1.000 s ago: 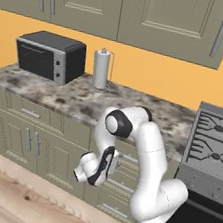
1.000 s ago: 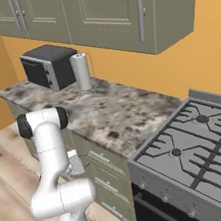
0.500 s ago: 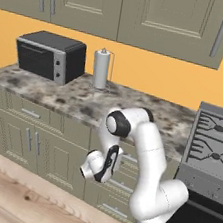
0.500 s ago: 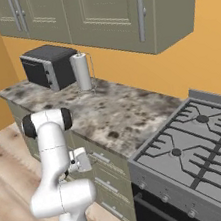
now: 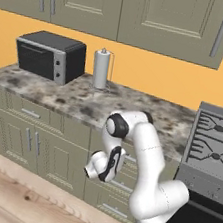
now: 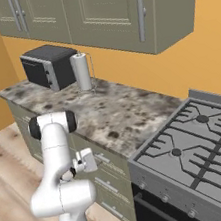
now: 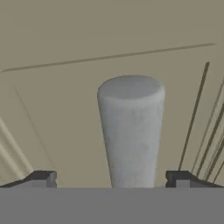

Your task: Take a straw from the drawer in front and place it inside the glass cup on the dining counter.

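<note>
While my arm bends down in front of the cabinets below the stone counter [image 5: 84,107], my gripper [image 7: 111,177] sits low against the olive-grey cabinet front, fingers spread wide and released, holding nothing. Seen from my hand, the silver bar handle [image 7: 131,131] of the drawer [image 7: 65,109] stands straight up between my two dark fingertips [image 7: 41,178], one tip to each side and neither touching it. Behind the handle lies the flat panelled drawer face, with the grooves of the panel edging running off to one side. I cannot tell from this close whether the drawer is shut or ajar.

From the left base camera my hand [image 5: 104,165] hangs just under the counter's edge, in front of the drawer row. On the counter, well apart from me, stand a black toaster oven [image 5: 51,56] and, beside it, a roll of paper towels on a stand [image 5: 101,69]. A gas stove [image 6: 199,144] adjoins the counter's other end.
</note>
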Available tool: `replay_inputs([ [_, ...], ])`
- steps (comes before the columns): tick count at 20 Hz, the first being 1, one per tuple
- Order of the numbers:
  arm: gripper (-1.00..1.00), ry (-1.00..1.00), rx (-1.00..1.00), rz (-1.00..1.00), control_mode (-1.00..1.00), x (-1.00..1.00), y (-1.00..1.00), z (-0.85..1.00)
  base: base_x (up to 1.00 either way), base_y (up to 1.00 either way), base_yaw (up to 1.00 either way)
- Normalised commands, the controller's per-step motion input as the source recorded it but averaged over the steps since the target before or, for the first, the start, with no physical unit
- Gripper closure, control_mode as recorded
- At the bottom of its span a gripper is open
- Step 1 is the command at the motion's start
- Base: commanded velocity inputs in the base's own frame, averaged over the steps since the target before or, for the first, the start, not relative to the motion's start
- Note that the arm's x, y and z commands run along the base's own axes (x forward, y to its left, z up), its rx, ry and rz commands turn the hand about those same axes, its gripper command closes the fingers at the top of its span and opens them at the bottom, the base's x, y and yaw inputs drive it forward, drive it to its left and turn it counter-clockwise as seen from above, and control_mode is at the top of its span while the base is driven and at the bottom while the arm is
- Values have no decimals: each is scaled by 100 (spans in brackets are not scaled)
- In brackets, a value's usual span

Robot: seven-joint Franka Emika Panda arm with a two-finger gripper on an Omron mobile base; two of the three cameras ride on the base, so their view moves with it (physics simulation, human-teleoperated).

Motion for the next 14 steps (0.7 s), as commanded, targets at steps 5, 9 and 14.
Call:
replay_inputs([
  [5, -100, 0, 0, 0, -100, 24, -13, -23, 0, 0, 0],
  [9, 100, 0, 0, 0, -100, 28, -11, -5, 0, 0, 0],
  [14, 100, 0, 0, 0, -100, 3, -5, -1, 0, 0, 0],
])
